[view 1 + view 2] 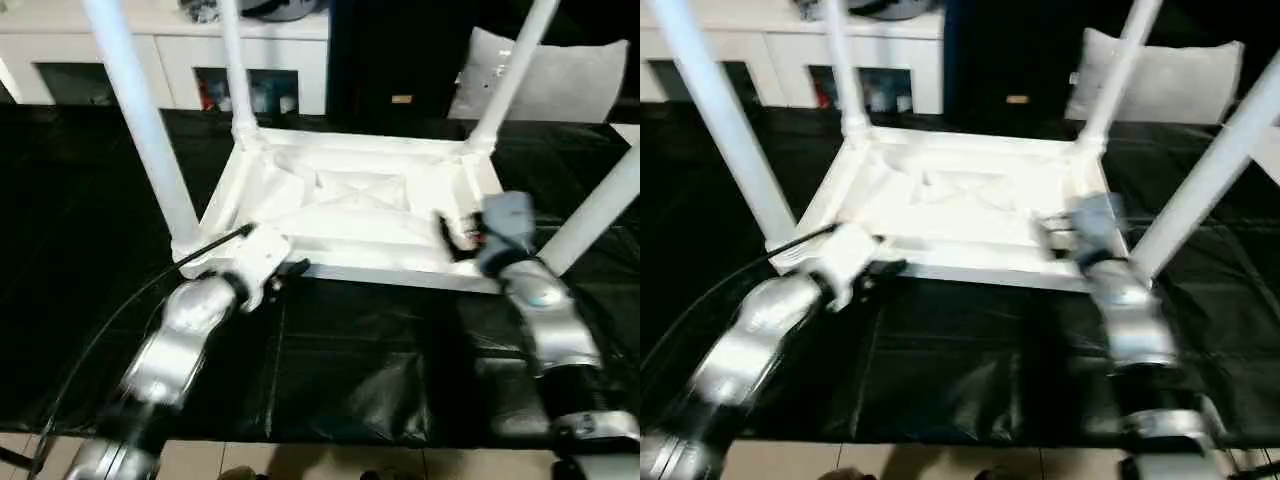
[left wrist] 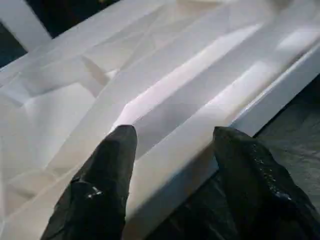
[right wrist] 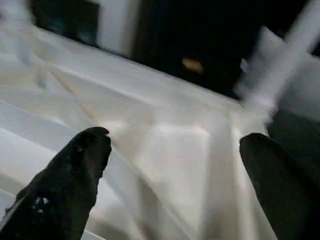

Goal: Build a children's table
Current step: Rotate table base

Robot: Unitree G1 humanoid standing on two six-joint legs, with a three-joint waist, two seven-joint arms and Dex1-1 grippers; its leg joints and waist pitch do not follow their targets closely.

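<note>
Left gripper (image 2: 170, 150) is about half open with its black fingers either side of the near rim of the tabletop (image 1: 350, 200), not squeezing anything as far as I can see. Right gripper (image 3: 170, 165) is spread wide, hovering over the ribbed underside near the right corner, holding nothing. The table sits upside down on the black-covered work surface (image 1: 360, 370), all four legs (image 1: 140, 120) sticking up from the corner sockets. White cabinet (image 1: 180, 50) behind.

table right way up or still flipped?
Flipped. The tabletop lies on the black work surface with its ribbed underside facing up, and four legs rise from its corner sockets.
</note>
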